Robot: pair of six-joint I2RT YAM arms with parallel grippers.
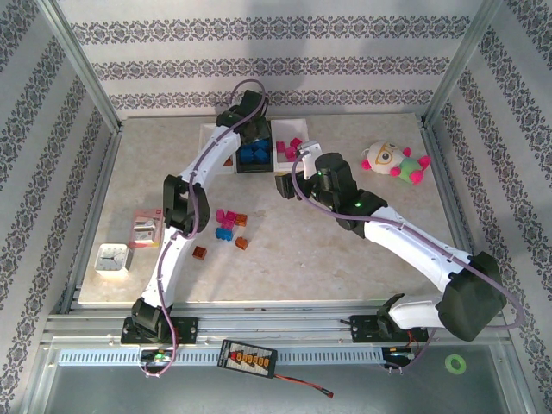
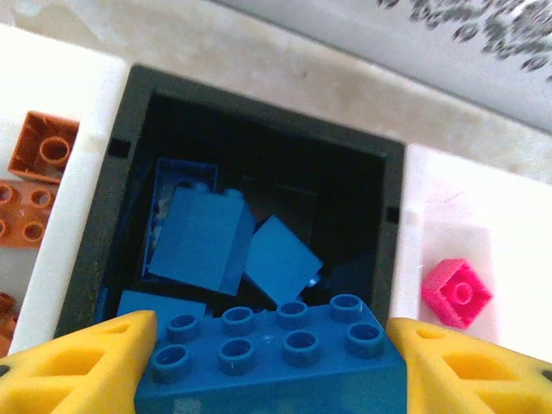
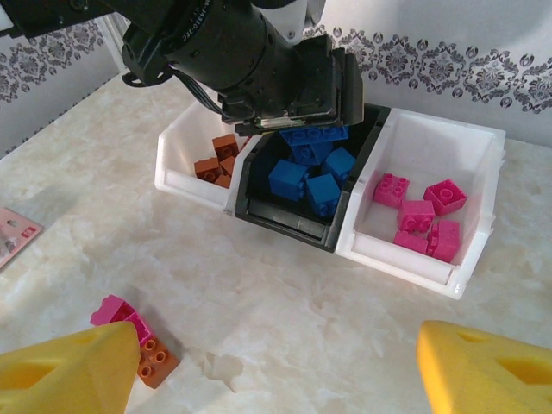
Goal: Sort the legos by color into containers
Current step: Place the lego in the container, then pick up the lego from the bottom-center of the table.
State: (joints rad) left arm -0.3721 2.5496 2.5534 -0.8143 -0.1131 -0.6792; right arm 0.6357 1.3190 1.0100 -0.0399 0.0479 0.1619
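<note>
Beige marbled tabletop (image 1: 345,250) is ringed by patterned walls (image 1: 276,65). A blue studded plastic brick (image 2: 267,345) is clamped by the left gripper (image 2: 272,375) above the black rectangular middle bin (image 2: 259,112), where other blue bricks (image 2: 203,237) lie. The right gripper (image 3: 276,366) is spread wide, empty, near that bin. Loose bricks (image 1: 226,222) are scattered mid-table.

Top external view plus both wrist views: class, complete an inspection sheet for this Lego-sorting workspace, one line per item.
Surface: pale marbled table.
Job's things: orange bricks in the left white bin, blue bricks in the black bin, pink bricks in the right white bin; loose bricks lie mid-table.
Clutter: plush toy, red-and-white packet, small white box.
Grippers: left gripper shut on a blue brick above the black bin; right gripper open, empty.
Cables: purple cable along each arm.
Surroundings: patterned walls, metal frame.
</note>
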